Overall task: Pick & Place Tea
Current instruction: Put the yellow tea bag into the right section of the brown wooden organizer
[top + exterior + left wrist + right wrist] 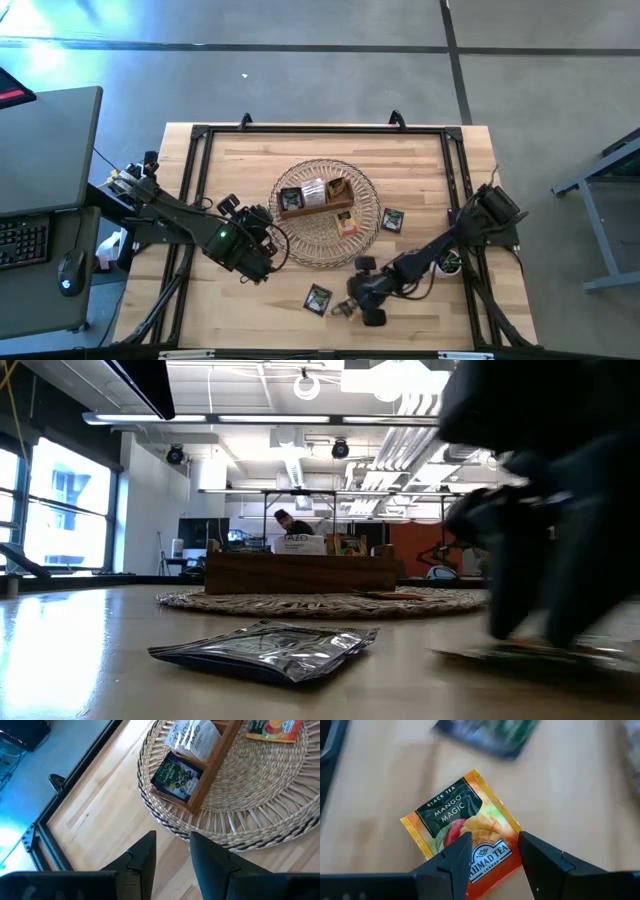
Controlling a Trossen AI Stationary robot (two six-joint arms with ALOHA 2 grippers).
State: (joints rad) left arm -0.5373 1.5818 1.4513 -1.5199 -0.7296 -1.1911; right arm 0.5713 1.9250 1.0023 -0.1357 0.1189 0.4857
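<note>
**Right gripper poised over a mango tea sachet at the table's front edge**

The wooden table (420, 170) carries a round wicker mat (322, 238) at its middle, and on the mat stands a brown wooden tray (316, 210) with sachets upright in its compartments. The left arm waits beside the mat's left rim, its gripper (172, 851) empty, fingers parted over bare wood just short of the wicker edge and the tray's end compartment.

The right gripper (492, 851) is low over the table, in front of the mat. Its fingers stand apart with nothing clamped between them; the orange sachet (462, 832) labelled "Mango Magic" lies flat directly beneath and ahead of the fingertips. A dark sachet (318, 298) lies just to that gripper's left on the table. Another dark sachet (393, 219) rests beyond the gripper, by the mat's right rim, and an orange one (347, 222) lies on the mat itself.
</note>
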